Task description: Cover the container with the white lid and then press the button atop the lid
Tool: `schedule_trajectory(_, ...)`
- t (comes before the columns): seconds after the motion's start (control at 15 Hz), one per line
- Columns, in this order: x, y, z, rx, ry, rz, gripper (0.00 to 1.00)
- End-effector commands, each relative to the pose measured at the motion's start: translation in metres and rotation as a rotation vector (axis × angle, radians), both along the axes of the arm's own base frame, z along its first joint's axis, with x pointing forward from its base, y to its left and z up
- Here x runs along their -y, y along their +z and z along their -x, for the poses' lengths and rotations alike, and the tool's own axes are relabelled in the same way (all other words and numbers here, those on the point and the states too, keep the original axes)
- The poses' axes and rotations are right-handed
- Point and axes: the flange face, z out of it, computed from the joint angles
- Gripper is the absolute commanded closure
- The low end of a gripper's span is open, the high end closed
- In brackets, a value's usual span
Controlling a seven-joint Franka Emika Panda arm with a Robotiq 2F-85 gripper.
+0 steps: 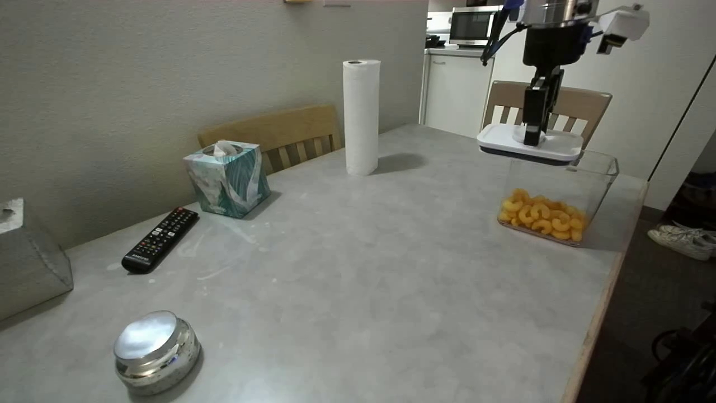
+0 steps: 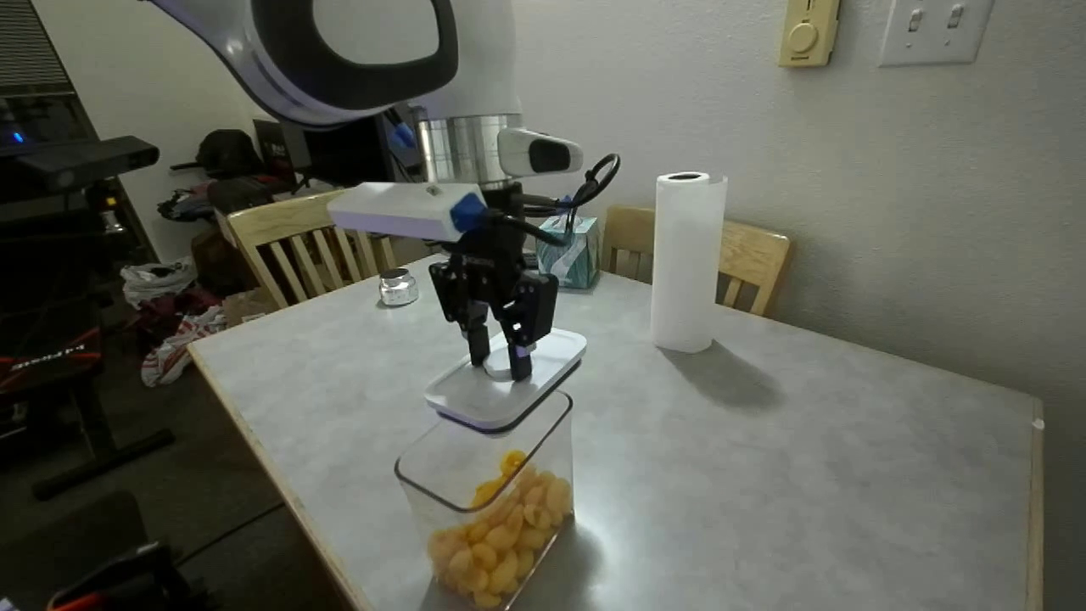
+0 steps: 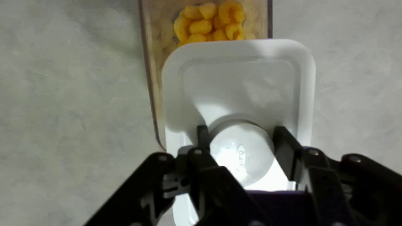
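Nearest in the wrist view, the gripper (image 3: 241,141) has the lid (image 3: 238,84) clamped by its button (image 3: 241,155), aloft and only partly over the container (image 1: 551,182) on the surface (image 1: 335,268), so covering and pressing both seem left.

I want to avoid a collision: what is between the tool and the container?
The white lid, gripped by its button; both exterior views show this.

Room into container (image 2: 441,513) beside white lid (image 2: 475,397)

One each: container (image 1: 561,182), lid (image 3: 238,84), button (image 3: 242,152), remote (image 1: 160,240), towel roll (image 1: 361,117).
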Motion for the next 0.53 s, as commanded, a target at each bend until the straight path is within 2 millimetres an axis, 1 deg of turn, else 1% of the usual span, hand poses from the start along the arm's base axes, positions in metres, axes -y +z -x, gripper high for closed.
schedule_trajectory(0.0, 0.008, 0.001, 0.001, -0.008, -0.026, 0.020, 0.72)
schedule_trajectory(0.27, 0.020, 0.007, 0.011, 0.000, -0.066, 0.030, 0.72)
schedule_trajectory(0.47, 0.031, 0.015, 0.024, 0.011, -0.101, 0.032, 0.72)
